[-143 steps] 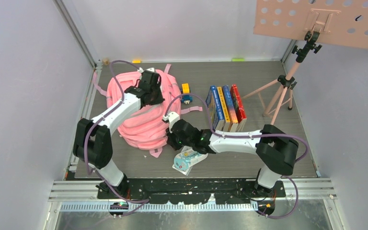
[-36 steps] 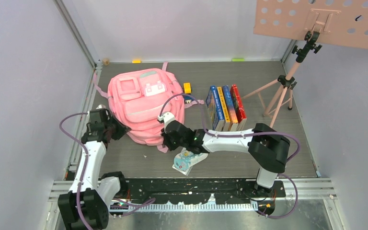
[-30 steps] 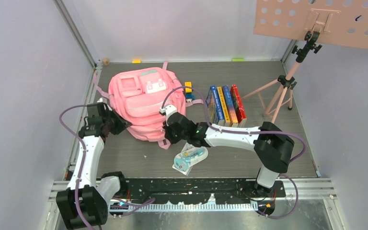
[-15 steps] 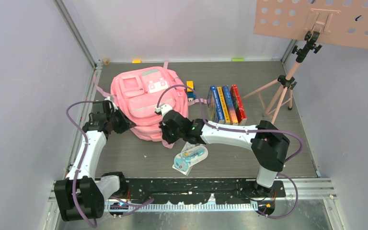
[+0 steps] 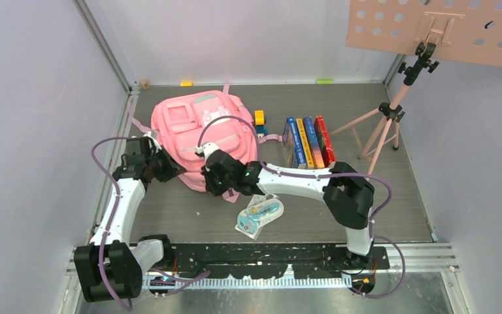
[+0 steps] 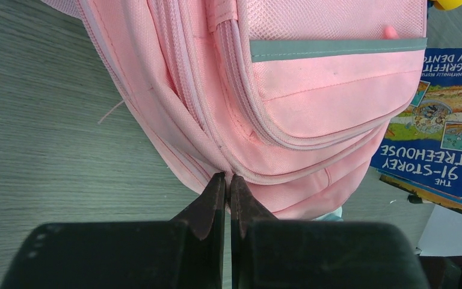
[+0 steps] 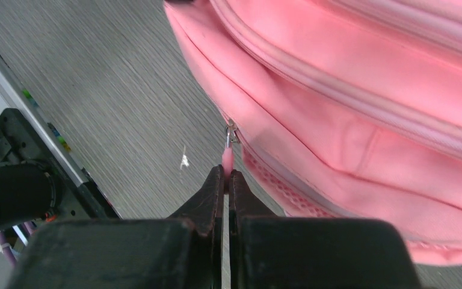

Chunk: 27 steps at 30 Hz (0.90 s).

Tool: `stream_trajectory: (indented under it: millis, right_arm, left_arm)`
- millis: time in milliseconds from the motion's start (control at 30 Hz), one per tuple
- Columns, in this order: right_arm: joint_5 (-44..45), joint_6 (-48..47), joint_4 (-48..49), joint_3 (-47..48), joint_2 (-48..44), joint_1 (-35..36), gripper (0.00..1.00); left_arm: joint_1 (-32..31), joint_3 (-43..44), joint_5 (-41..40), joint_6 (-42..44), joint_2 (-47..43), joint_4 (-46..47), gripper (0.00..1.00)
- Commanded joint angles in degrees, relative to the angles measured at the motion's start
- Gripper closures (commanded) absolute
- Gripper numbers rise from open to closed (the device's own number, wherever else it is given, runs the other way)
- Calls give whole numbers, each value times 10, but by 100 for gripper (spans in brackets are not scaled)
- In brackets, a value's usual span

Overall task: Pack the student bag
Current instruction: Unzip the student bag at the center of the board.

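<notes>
The pencil case [image 5: 259, 216] lies near the table's near edge, where it was before. My right gripper [image 7: 225, 174] is clamped on the pink zip pull [image 7: 228, 158]. In the last half second it has travelled left along the near side of the bag [image 5: 189, 134]. My left gripper [image 6: 224, 177] is closed, tips against the bag's side seam, position unchanged over that half second. The bag sits toward the far left corner, with the books [image 5: 307, 140] to its right.
</notes>
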Motion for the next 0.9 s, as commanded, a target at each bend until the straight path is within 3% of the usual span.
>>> stream_trajectory:
  millis: [0, 467, 533, 667, 867]
  right_arm:
    - [-12, 3, 34, 55, 26, 10, 99]
    - [-45, -14, 29, 137, 81, 11, 97]
    - [-42, -30, 16, 126, 70, 11, 88]
    - [-34, -58, 9, 68, -18, 11, 59]
    - [9, -116, -14, -4, -114, 0, 38]
  left_arm:
    - [-6, 22, 54, 6, -12, 46, 100]
    - [-6, 22, 54, 13, -11, 39, 100]
    - [-6, 23, 50, 15, -11, 36, 100]
    - [-6, 23, 45, 19, -11, 32, 100]
    - [-6, 23, 45, 19, -7, 30, 100]
